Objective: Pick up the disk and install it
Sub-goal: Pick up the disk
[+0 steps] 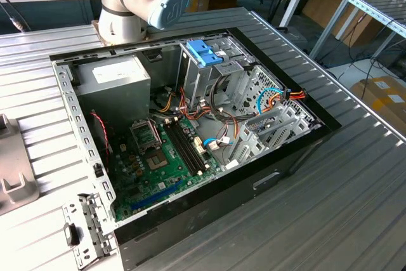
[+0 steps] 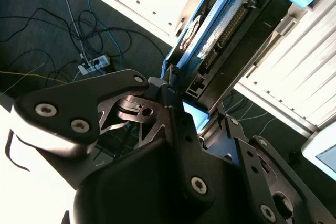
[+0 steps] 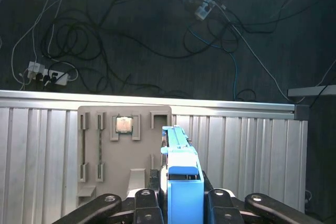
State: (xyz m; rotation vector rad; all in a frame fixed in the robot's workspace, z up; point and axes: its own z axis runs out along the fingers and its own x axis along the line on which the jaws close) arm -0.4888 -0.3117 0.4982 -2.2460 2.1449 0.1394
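The disk (image 2: 231, 35) is a dark flat drive with a row of connector pins and blue side rails. My gripper (image 2: 191, 111) is shut on it, one finger against each side. In the first wrist view the disk (image 3: 181, 166) stands edge-on, blue rail toward the camera, between the gripper (image 3: 182, 195) fingers. It hangs above a ribbed metal table (image 3: 252, 145), apart from it. In the exterior view the open computer case (image 1: 298, 157) lies flat, with a metal drive cage (image 1: 196, 71) at its back topped by a blue latch (image 1: 204, 52).
The grey power supply (image 1: 114, 77) fills the case's back corner on the exterior view's left; the motherboard (image 1: 162, 157) and loose cables (image 1: 273, 96) lie beside it. The arm's base (image 1: 136, 1) stands behind the case. A grey parts holder (image 3: 124, 145) carries a chip (image 3: 124, 124). Cables and power strips (image 3: 47, 74) litter the floor.
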